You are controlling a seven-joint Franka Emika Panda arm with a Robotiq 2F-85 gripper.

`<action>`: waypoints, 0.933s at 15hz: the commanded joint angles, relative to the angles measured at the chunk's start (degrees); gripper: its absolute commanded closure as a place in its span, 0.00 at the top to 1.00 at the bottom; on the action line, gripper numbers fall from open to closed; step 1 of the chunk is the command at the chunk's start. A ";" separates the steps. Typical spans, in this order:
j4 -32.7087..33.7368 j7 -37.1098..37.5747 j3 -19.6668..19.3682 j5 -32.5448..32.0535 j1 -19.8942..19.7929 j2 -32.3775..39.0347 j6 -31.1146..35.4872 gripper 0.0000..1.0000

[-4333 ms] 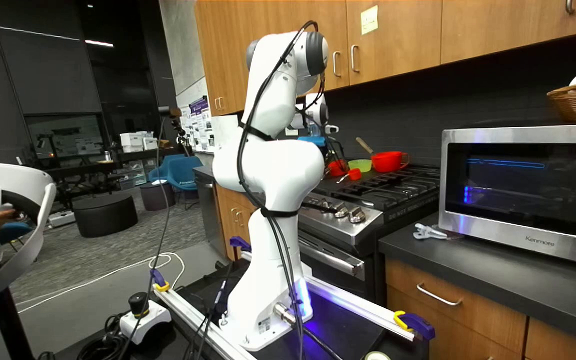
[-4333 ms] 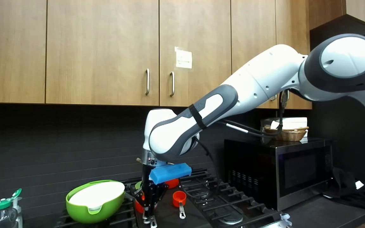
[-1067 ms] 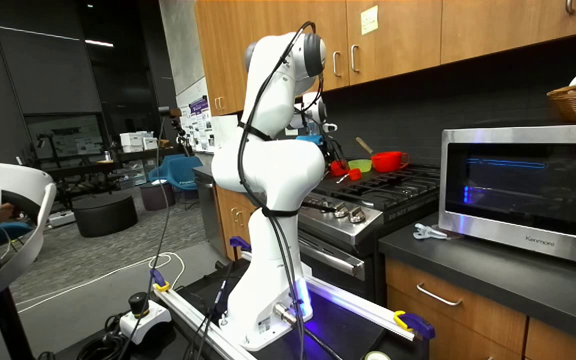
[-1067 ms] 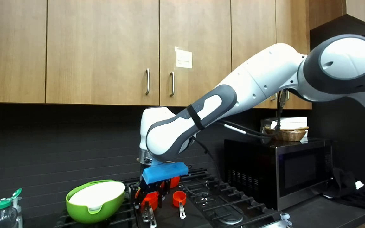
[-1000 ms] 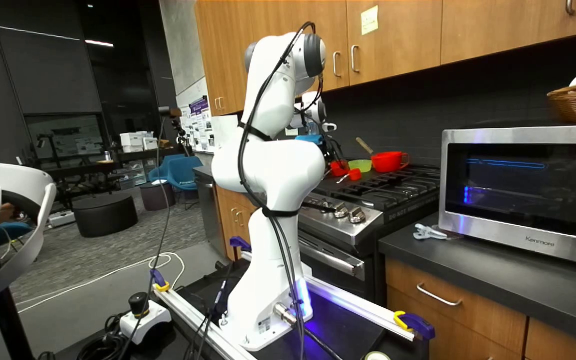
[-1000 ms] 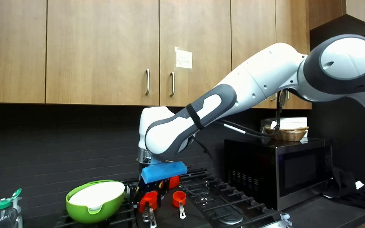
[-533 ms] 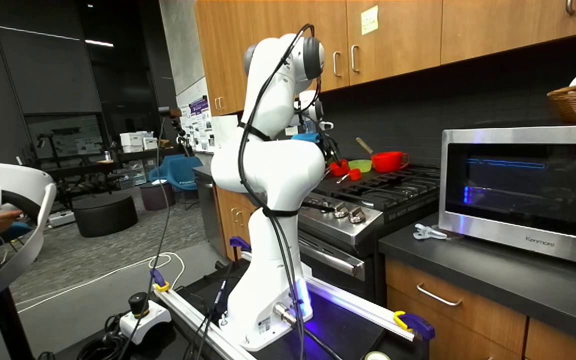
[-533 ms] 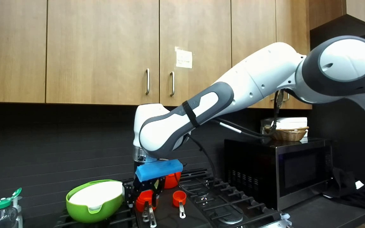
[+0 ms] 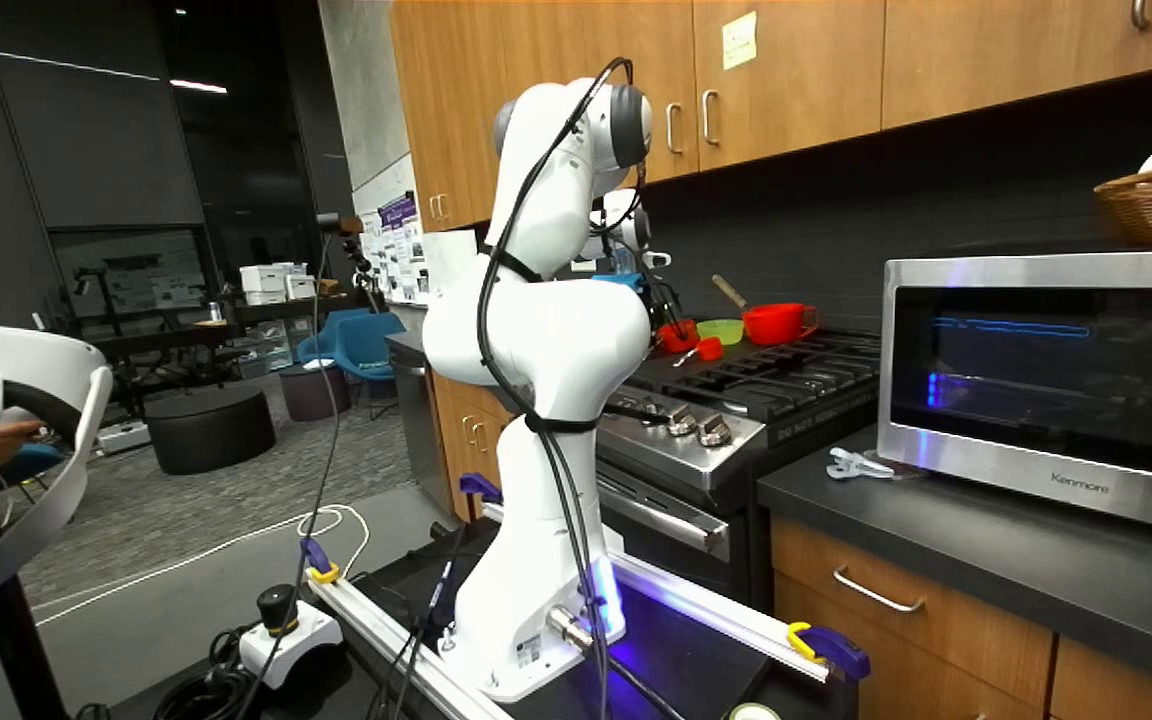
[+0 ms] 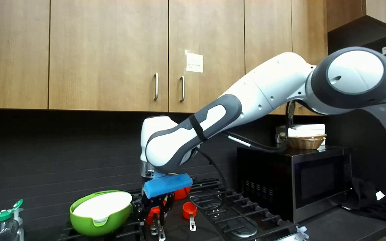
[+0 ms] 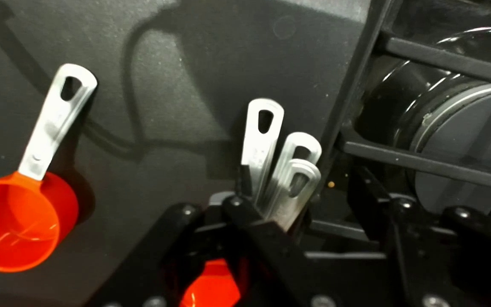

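While the jaws stand apart, the orange-red measuring cups (image 11: 212,290) nearest them show three silver handles (image 11: 260,147) with slotted ends.

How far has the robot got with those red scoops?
Looks done: getting there. The gripper is close to the bunched metal handles. In hand: lining up, it seems; in the wrist view, handles show between its open jaws. Left, perhaps: a grip, as nothing looks clamped yet. The single red scoop sits apart, untouched.
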 commanded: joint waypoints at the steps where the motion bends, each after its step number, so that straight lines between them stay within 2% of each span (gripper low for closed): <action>1: 1.36 0.62 -0.47 -0.83 0.18 0.38 -1.48 0.29; 4: 1.23 0.64 -0.68 -0.92 0.12 0.17 -1.39 0.05; 14: -1.08 1.45 -1.74 -1.30 -0.36 -2.89 1.14 0.07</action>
